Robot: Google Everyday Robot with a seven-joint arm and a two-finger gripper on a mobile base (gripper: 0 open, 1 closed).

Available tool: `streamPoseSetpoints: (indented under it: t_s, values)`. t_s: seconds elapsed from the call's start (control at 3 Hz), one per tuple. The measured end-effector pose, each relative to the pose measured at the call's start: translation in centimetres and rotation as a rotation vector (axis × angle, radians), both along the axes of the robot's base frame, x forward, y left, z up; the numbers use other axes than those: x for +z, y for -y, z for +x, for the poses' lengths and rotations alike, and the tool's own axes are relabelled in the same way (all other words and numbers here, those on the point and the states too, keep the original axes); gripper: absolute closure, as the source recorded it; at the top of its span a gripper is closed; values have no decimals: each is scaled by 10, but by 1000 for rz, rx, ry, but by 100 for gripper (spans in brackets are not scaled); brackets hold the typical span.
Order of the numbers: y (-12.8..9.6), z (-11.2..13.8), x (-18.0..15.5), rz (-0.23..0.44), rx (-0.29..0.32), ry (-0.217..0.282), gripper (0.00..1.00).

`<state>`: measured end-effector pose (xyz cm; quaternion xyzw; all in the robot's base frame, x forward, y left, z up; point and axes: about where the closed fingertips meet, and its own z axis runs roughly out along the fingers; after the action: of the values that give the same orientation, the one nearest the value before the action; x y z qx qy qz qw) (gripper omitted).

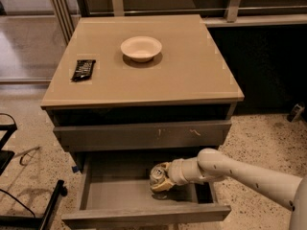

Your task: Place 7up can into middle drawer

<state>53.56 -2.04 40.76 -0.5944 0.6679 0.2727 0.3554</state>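
Observation:
The 7up can (pixel 157 174) is inside the open middle drawer (pixel 120 195), upright or slightly tilted, its silver top showing, just above the grey floor near the drawer's middle. My gripper (pixel 160 178) reaches in from the right on a white arm and is shut on the can. The drawer is pulled out below a closed grey drawer front (pixel 139 135) with small pale scratch marks.
On the tan cabinet top (pixel 192 75) stand a white bowl (pixel 141 48) and a dark snack bar (pixel 83 69) at the left. A black frame (pixel 29 214) stands on the speckled floor at the left. Dark shelving runs behind the cabinet.

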Motion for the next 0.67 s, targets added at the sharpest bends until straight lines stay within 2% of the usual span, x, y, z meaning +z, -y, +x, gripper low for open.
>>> streamPoseSetpoints:
  t_s: [0.33,0.67]
  values:
    - [0,0,0,0,0,0,84]
    - [0,0,0,0,0,0,61]
